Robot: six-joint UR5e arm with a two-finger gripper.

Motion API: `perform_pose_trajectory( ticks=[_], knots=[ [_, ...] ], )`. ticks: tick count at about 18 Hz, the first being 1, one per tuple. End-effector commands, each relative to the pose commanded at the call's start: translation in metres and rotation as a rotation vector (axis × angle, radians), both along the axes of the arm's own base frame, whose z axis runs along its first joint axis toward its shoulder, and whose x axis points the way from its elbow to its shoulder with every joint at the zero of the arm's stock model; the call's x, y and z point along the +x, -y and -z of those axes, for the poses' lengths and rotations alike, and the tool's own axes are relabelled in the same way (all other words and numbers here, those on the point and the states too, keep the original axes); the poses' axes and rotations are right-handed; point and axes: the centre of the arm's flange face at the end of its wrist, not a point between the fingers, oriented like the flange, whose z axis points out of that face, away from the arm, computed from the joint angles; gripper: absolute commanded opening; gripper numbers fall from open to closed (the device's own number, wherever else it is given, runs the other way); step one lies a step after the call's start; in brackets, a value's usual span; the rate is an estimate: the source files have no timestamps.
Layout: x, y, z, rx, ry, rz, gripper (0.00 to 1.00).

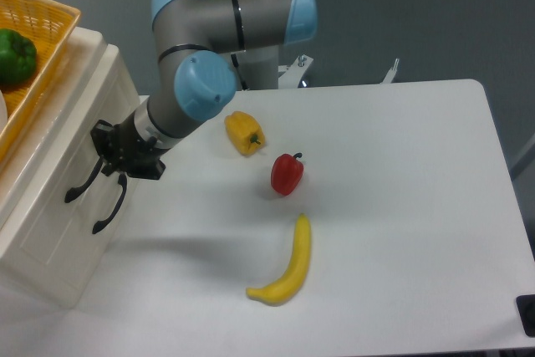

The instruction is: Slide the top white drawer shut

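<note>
The top white drawer (71, 144) is at about nine o'clock in the room, on the left side of the table (401, 206). Its front looks nearly flat with the cabinet, so I think it is almost shut. The gripper (113, 160) is right up against the drawer front, next to the upper black handle (82, 185). I cannot tell if the jaws are apart or together, because the dark fingers blend in with the handle.

The lower drawer front (58, 232) has its own black handle, just under the first one. An orange basket (33, 56) sits on top of the cabinet with a green pepper (17, 56) in it.

To do this step well, I think the arm should push straight toward nine o'clock, slow and even, so the drawer slides in without going crooked. It should push on the flat front, not hook the handle. It should stop as soon as the front sits level.

The yellow pepper (244, 133), red pepper (287, 174) and banana (286, 267) lie out toward three o'clock from the gripper, well apart from it.
</note>
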Motion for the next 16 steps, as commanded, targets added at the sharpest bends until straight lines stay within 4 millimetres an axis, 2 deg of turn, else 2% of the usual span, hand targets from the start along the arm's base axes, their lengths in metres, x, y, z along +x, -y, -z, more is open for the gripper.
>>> perform_pose_trajectory(
  ticks=[7, 10, 13, 15, 16],
  knots=[
    [-0.074, 0.025, -0.010, 0.021, -0.079, -0.112, 0.54],
    [-0.100, 0.026, -0.009, -0.007, -0.123, -0.132, 0.60],
    [-0.113, 0.024, -0.013, -0.006, -0.166, -0.141, 0.76],
    [-0.118, 0.021, -0.016, 0.014, -0.190, -0.144, 0.98],
    [-0.120, 0.019, -0.015, 0.023, -0.199, -0.145, 1.00]
  ],
)
